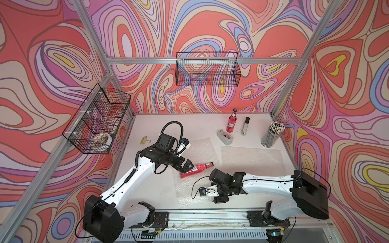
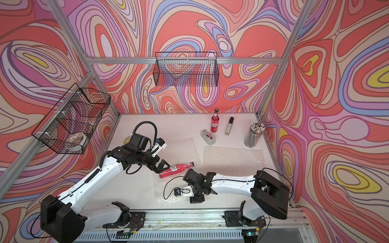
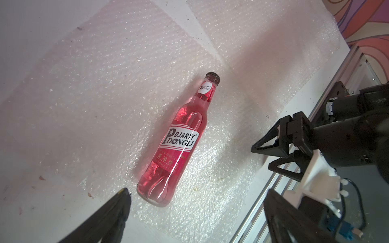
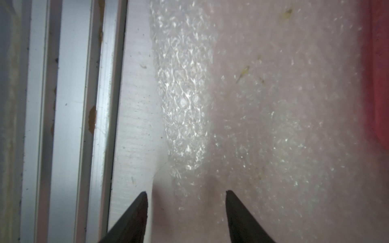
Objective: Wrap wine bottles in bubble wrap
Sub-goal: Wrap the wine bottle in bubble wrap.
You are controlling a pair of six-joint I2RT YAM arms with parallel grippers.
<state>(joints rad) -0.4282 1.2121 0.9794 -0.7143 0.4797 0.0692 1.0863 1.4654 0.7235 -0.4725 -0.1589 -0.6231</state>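
Observation:
One wine bottle [image 1: 195, 169] [image 2: 176, 168] [image 3: 179, 143] of pink-red liquid lies on its side on a bubble wrap sheet [image 1: 187, 195] [image 3: 105, 84]. My left gripper [image 1: 189, 165] [image 3: 199, 192] hovers open just above the bottle's base, holding nothing. My right gripper [image 1: 220, 198] [image 4: 186, 191] points down at that sheet's near edge [image 4: 273, 105]. Its jaws are apart with the wrap's edge between them. A second bottle [image 1: 231, 123] [image 2: 214, 123] stands upright at the back. A second bubble wrap sheet [image 1: 250, 157] [image 2: 231, 156] lies flat to the right.
A grey tape dispenser [image 1: 225, 136], a silver-and-black bar [image 1: 245, 126] and a cup of pencils [image 1: 271, 134] stand at the back right. A binder clip [image 1: 144, 140] lies at the left. Wire baskets [image 1: 207, 69] [image 1: 96, 120] hang on the walls. An aluminium rail [image 1: 200, 216] runs along the front.

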